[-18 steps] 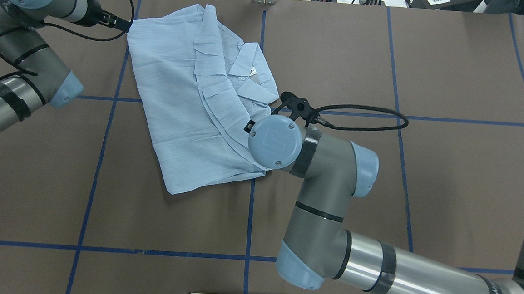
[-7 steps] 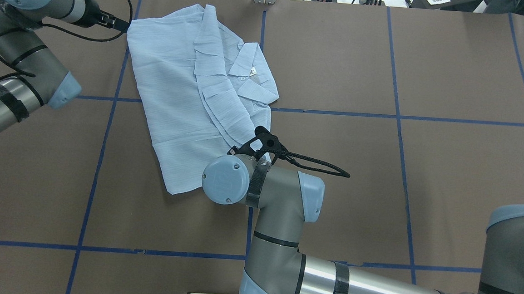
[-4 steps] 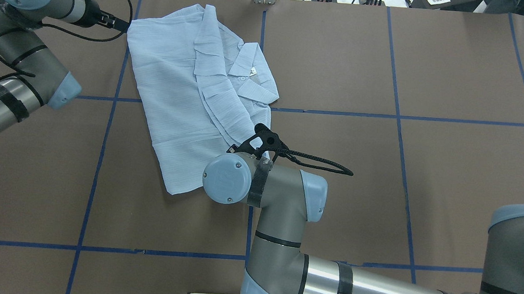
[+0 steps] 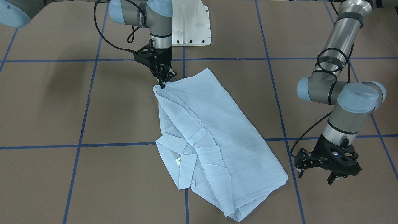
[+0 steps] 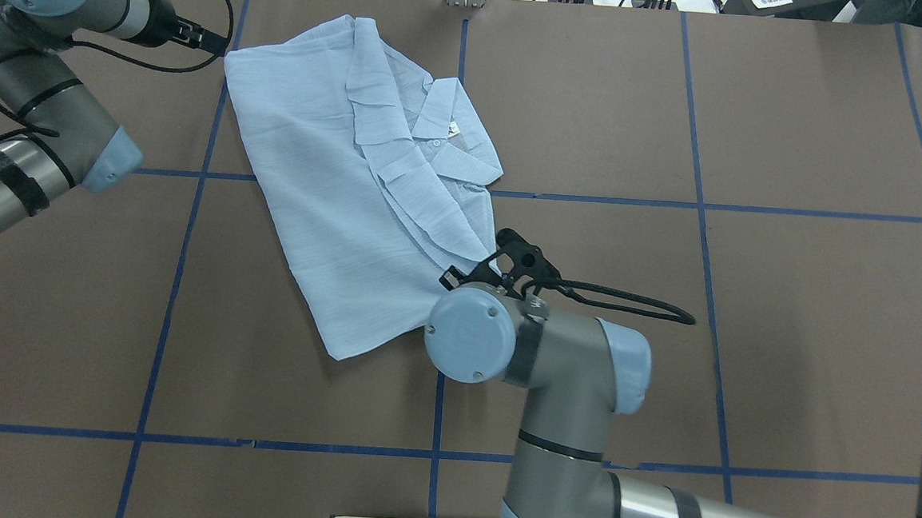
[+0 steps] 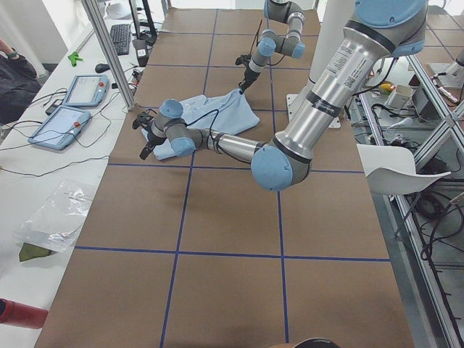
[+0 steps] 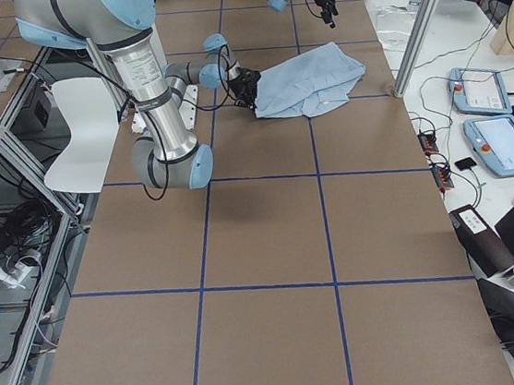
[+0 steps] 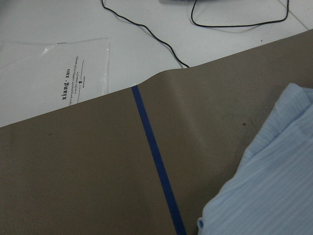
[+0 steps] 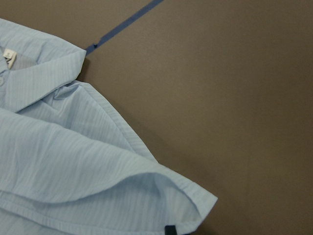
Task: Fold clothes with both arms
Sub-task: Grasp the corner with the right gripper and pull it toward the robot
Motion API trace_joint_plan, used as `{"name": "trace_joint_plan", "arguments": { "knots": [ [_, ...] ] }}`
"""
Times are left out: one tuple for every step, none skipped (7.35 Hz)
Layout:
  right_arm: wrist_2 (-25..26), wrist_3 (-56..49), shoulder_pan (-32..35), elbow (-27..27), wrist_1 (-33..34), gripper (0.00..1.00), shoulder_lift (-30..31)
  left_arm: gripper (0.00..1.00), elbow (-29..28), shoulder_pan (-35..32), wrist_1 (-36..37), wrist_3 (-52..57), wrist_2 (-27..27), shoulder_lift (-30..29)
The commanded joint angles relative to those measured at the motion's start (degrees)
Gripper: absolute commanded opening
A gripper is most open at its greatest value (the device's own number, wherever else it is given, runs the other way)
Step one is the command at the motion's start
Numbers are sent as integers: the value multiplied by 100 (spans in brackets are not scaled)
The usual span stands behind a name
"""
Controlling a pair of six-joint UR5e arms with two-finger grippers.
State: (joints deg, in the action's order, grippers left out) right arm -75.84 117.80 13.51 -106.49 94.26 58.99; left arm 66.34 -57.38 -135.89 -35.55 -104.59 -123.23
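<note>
The light blue shirt (image 5: 330,171) lies folded on the brown table, collar toward the right side in the overhead view. It also shows in the front view (image 4: 217,130). My right gripper (image 4: 162,84) is shut on the shirt's near right corner. In the right wrist view the fabric (image 9: 58,161) lifts into a fold at a dark fingertip (image 9: 169,230). My left gripper (image 4: 314,176) is open and empty, low over the table just beside the shirt's far left corner. The left wrist view shows that shirt edge (image 8: 274,186) and no fingers.
Blue tape lines (image 5: 191,218) cross the brown table cover. The white pedestal base (image 4: 189,21) stands at the robot's side. Past the table's far edge lie cables and a clear plastic bag (image 8: 54,73). Two tablets (image 6: 72,109) sit on the side bench.
My right gripper has moved right and toward the robot with the shirt corner in it, and the whole shirt has slid and turned that way. The left arm has not moved.
</note>
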Motion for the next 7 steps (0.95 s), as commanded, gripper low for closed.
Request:
{"name": "trace_joint_plan", "arguments": {
  "knots": [
    [646,111,-811,-871,617,0,393,100,81,8,1,-5,0,45],
    [884,356,-1093,-882,725,0,394,100,107,8,1,-5,-9,54],
    [904,358,-1139,-883,726,0,412,100,108,17,1,-5,-9,54],
    [887,332,-1131,-883,726,0,420,100,108,17,1,-5,-9,54],
    [869,192,-1062,-883,734,99,447,100,108,17,1,-5,0,54],
    [773,-235,-948,-1022,752,100,447,100,108,17,1,-5,-9,54],
    [624,-788,-694,-1258,857,100,412,100,108,17,1,-5,-9,54]
  ]
}}
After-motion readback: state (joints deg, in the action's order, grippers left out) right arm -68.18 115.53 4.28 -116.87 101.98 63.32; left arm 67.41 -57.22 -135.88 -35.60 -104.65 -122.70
